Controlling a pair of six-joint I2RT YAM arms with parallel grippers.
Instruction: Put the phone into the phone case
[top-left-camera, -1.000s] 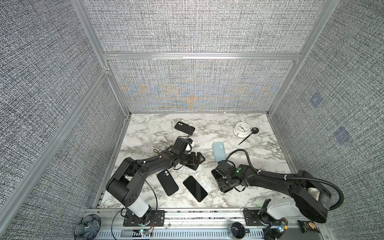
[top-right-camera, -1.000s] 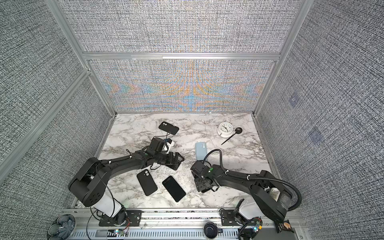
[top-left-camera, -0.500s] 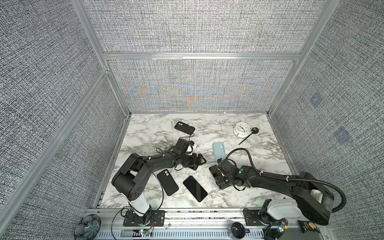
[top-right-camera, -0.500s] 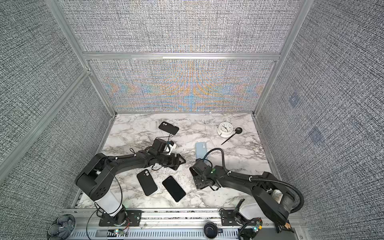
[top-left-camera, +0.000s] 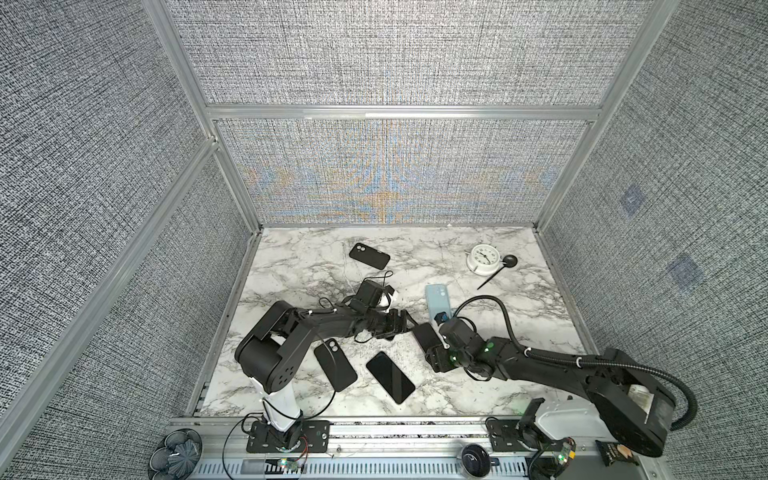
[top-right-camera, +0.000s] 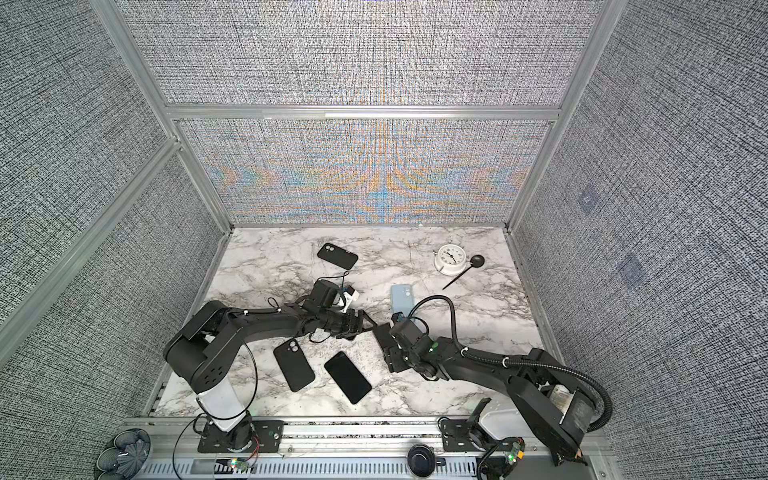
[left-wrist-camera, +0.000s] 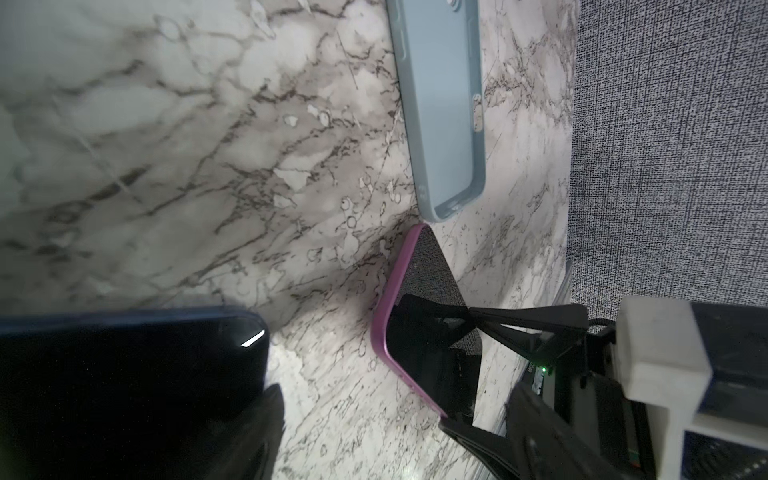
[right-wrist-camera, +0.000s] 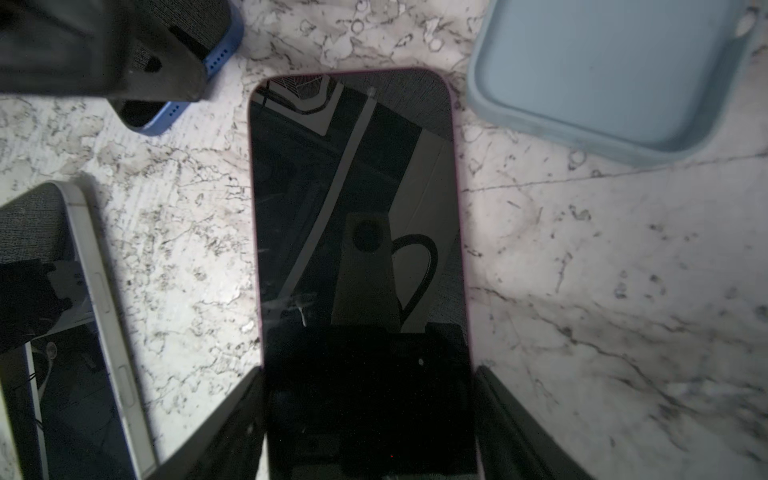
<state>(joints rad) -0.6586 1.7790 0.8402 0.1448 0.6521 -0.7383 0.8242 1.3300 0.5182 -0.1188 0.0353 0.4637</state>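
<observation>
Right gripper (right-wrist-camera: 369, 374) clamps the purple-edged black phone (right-wrist-camera: 353, 199) by its sides — the pale blue rubbery case (right-wrist-camera: 602, 70) lies just beyond its far end.

**Robotics laboratory test cell.** Grey woven-fabric wall panels (top-left-camera: 395, 54) set in aluminium framing (top-left-camera: 399, 111) enclose a marble-patterned tabletop (top-left-camera: 299, 266) on three sides. A left arm (top-left-camera: 332, 326) and a right arm (top-left-camera: 548, 365), both cabled, are bolted to a slotted metal rail (top-left-camera: 415, 428) along its front edge.
</observation>
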